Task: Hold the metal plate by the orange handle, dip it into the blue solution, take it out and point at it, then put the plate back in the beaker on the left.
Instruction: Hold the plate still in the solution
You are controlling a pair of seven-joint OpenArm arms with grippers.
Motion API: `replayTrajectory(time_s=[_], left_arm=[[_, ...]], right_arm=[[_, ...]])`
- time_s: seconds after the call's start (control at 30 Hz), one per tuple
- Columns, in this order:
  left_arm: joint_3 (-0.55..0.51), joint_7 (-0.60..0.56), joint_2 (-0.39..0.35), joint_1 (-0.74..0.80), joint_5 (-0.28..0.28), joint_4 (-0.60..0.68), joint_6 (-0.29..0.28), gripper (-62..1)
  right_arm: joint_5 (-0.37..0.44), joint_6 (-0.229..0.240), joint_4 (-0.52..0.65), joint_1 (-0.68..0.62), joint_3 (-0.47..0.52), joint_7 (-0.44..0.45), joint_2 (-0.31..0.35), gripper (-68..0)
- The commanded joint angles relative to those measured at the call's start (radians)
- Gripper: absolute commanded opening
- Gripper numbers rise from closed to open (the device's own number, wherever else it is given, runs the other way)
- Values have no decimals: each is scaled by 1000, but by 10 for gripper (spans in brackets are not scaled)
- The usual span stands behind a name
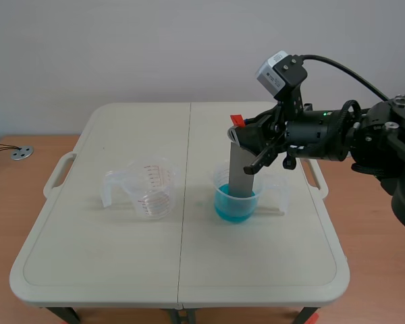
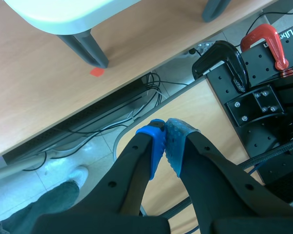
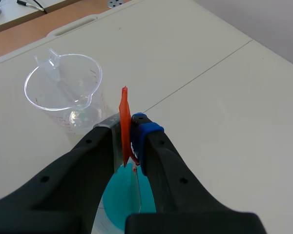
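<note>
A grey metal plate point(image 1: 241, 172) with an orange handle point(image 1: 237, 120) stands upright in the right beaker point(image 1: 237, 200), its lower end in the blue solution point(image 1: 234, 208). My right gripper point(image 1: 251, 139) is shut on the plate's top, by the handle. In the right wrist view the orange handle point(image 3: 124, 124) sits pressed between the fingers of my right gripper point(image 3: 128, 127), with the blue solution point(image 3: 122, 195) below. The empty clear beaker point(image 1: 147, 187) stands on the left; the right wrist view shows this beaker point(image 3: 66, 90) ahead of the gripper. My left gripper point(image 2: 165, 141) is shut on nothing, off the table.
The white folding table point(image 1: 108, 250) has a centre seam. In the left wrist view a table leg point(image 2: 85, 49), cables, a black clamp point(image 2: 224, 61) and a red clamp point(image 2: 268, 41) on the arm's mount lie below the gripper.
</note>
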Motion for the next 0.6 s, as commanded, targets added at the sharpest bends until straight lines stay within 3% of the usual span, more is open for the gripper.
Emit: replayTrajectory(time_s=[0.0,0.57], left_arm=[[2,-10,0,-3,-3,4,-1,-582],[2,2,0,-3,-3,4,-1,-582]], right_arm=[[-8,8,12,6,-6,0,6,-661],[-7,8,12,6,-6,0,6,-661]])
